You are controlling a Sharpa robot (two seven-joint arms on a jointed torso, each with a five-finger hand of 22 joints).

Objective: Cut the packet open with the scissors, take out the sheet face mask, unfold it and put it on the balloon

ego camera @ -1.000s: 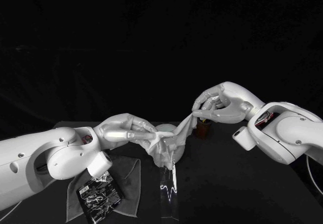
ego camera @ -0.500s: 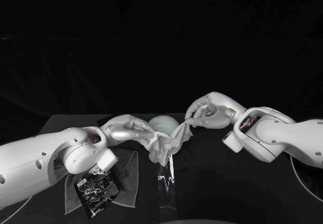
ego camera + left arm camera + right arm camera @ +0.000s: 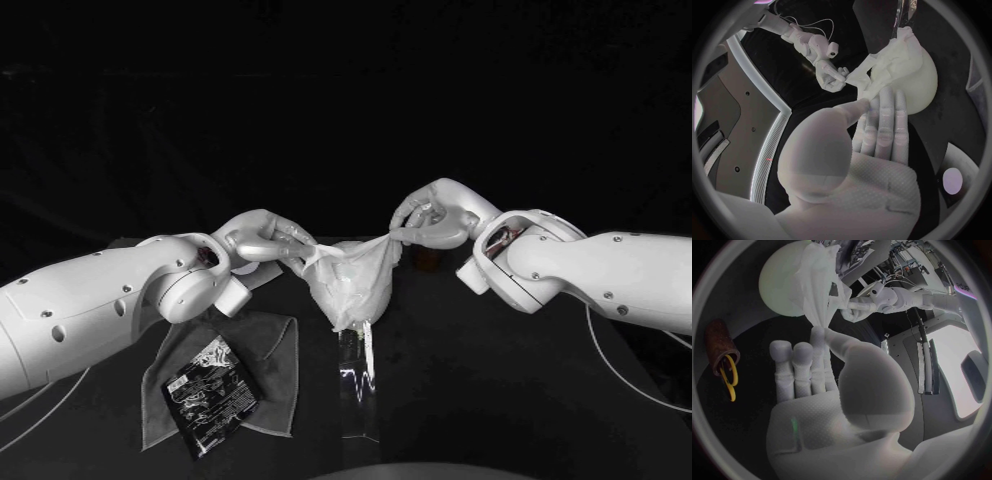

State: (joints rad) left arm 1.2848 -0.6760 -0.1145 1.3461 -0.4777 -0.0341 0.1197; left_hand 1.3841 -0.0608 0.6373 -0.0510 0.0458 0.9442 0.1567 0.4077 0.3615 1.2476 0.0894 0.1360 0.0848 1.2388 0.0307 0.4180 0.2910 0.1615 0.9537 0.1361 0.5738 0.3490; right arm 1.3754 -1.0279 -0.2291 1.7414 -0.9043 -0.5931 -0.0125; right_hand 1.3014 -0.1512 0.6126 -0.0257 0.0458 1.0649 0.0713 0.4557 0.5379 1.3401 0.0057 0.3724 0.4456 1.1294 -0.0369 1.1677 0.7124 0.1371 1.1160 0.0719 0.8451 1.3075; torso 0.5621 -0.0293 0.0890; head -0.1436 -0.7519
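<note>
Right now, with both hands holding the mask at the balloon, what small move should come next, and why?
Probably draw the left hand and right hand slightly apart: each pinches an upper corner of the sheet mask, which hangs bunched against the balloon, covering just part of it.

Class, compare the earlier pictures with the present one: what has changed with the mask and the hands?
The left hand and the right hand have carried the sheet face mask over the balloon, which it now drapes. Both still pinch its upper edges. The packet stays on the grey cloth.
</note>
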